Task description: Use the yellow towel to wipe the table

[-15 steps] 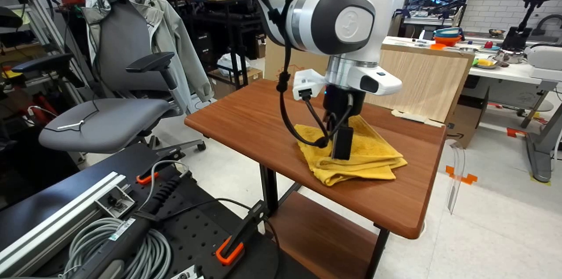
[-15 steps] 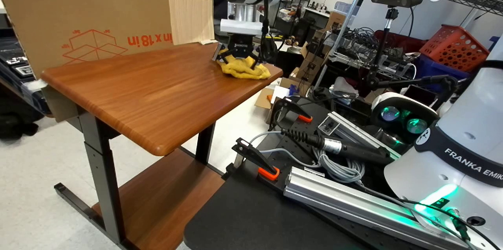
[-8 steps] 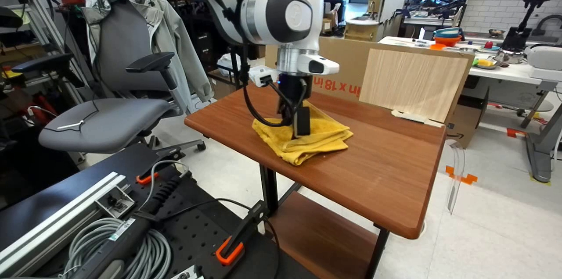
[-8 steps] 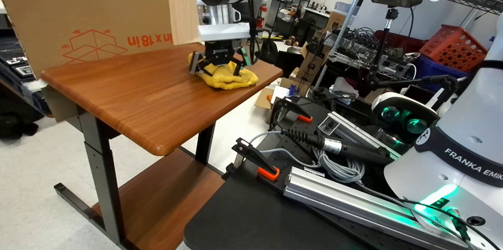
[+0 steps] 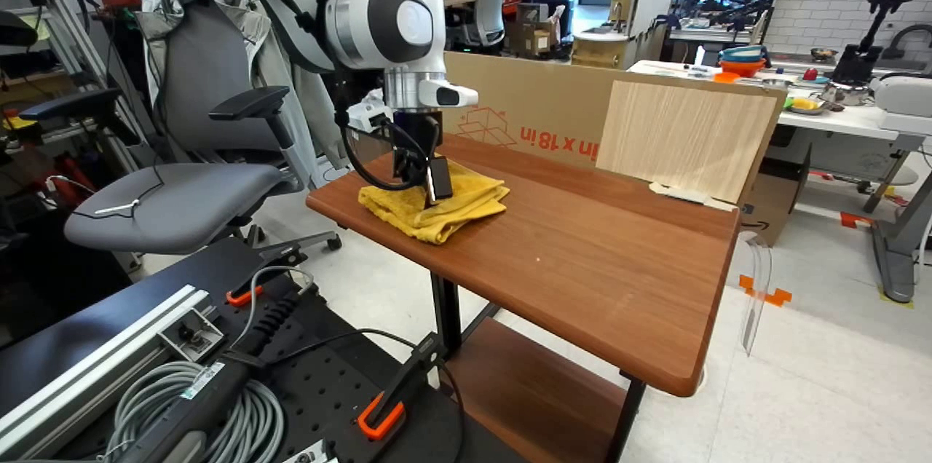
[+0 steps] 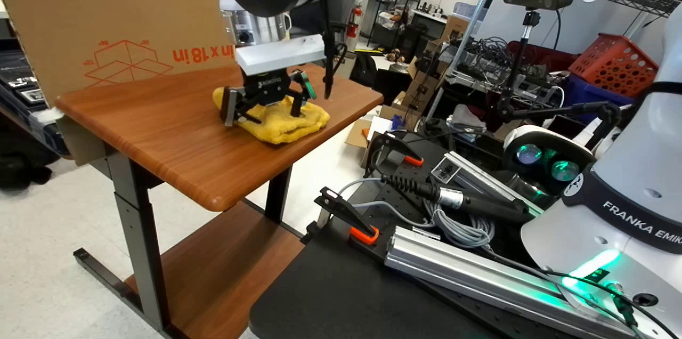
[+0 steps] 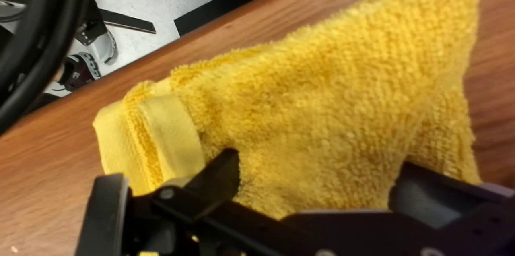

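The yellow towel (image 5: 470, 195) lies folded and bunched on the brown wooden table (image 5: 582, 266), near the tabletop end closest to the office chair. It also shows in an exterior view (image 6: 285, 131) and fills much of the wrist view (image 7: 322, 87). My gripper (image 6: 273, 116) points down onto the towel, slightly tilted. In the wrist view, my gripper (image 7: 316, 163) has its two dark fingertips wide apart, with towel cloth bulging between them. The fingertips press into the cloth; their lowest ends are partly hidden in it. A small pale speck (image 5: 538, 259) lies on the tabletop.
A cardboard panel (image 5: 510, 110) stands along one long table edge. A grey office chair (image 5: 175, 208) stands by the table's end. A black bench (image 6: 330, 280) with clamps and cables lies on the robot's side. A black cable (image 7: 40, 46) hangs beside the gripper.
My gripper and the towel have moved together along the tabletop, leftward in both exterior views, towards the chair end. The gripper has tilted a little. The speck has come into view.
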`<state>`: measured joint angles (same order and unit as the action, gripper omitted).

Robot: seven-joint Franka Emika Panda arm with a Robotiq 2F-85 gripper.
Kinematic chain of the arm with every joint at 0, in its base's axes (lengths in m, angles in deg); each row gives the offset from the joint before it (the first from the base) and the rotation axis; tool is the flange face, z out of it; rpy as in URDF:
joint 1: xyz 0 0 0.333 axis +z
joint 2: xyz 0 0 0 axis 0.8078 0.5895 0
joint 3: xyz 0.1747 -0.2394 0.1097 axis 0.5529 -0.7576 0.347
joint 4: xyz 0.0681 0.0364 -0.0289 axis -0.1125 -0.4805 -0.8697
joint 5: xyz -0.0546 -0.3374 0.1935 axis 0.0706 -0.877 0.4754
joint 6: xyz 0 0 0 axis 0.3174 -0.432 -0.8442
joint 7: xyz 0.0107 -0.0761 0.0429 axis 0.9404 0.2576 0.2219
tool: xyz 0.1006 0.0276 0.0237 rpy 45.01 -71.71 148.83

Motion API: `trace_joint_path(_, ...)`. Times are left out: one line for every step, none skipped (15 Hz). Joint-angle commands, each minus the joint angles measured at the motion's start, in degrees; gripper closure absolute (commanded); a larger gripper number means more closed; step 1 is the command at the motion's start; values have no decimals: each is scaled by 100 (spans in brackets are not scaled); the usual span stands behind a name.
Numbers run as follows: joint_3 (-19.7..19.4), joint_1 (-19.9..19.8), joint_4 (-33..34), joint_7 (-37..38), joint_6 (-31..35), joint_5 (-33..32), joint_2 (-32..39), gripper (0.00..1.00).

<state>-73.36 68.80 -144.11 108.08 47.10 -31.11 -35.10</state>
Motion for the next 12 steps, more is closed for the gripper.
trace_joint_path(157,93,558,271,492,116,590,0)
trace_joint_path(153,90,845,411,520,190,701,0)
trace_joint_path(158,70,1099,514,544,260,810,0)
trace_joint_path(143,19,1452,653,537,366,961,0)
trace_joint_path(125,-14,1719,774,574,441,1088,0)
trace_joint_path(92,-56,2024,889,549,521,1226,0)
trace_joint_path(73,-138,2323,968,500,630,1359,0)
trace_joint_path(64,-219,2599,1044,432,745,1494,0)
trace_joint_path(41,-322,2799,1085,346,856,1577,0)
trace_joint_path(31,-424,2966,1110,262,957,1661,0)
trace_joint_path(89,-633,2979,1012,-50,1129,1636,0)
trace_joint_path(64,-778,2853,958,-52,1215,1569,0)
